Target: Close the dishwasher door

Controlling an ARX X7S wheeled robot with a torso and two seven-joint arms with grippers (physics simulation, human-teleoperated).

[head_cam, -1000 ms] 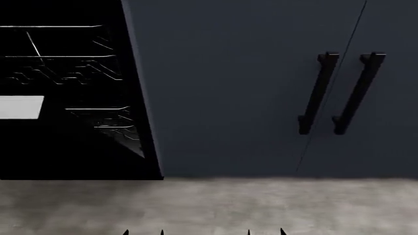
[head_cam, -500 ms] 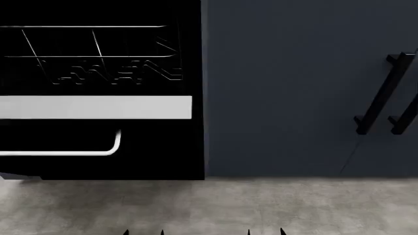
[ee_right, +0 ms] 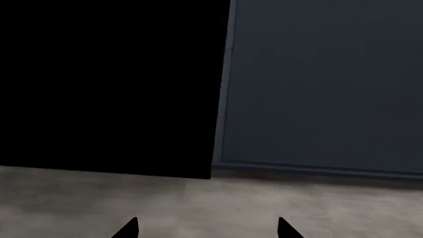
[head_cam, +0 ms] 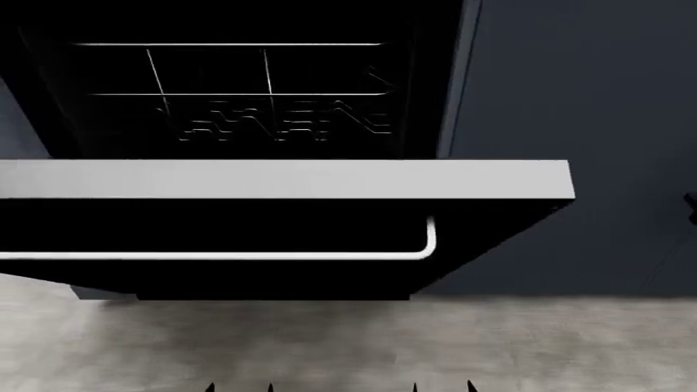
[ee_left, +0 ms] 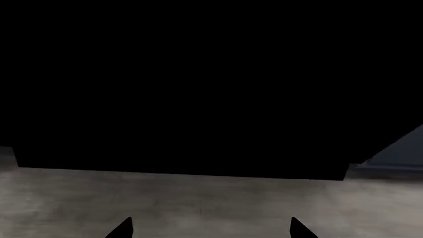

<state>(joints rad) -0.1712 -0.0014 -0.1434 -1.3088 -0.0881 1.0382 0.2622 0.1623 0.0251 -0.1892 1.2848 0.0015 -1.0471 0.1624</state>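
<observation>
Two pairs of dark fingertips are almost all that can be seen of the robot. In the head view only four tiny black points show at the bottom edge, over the grey floor; the arms are cut off. The left gripper shows two tips in its wrist view with a wide gap between them, so it is spread and holds nothing. The right gripper shows the same: two tips apart, nothing between them.

The dishwasher door hangs open, low and in front of the robot, filling the left and middle of the head view. Its grey steel edge faces up as a pale band, and the silver handle runs below it, bending up at its right end. The left end of the door and of the handle is cut off by the picture's border. Behind the door, the dark inside shows thin wire lines of a rack, hard to make out. A navy cabinet front stands to the right.

The left wrist view is mostly plain black, with no detail visible there.
</observation>
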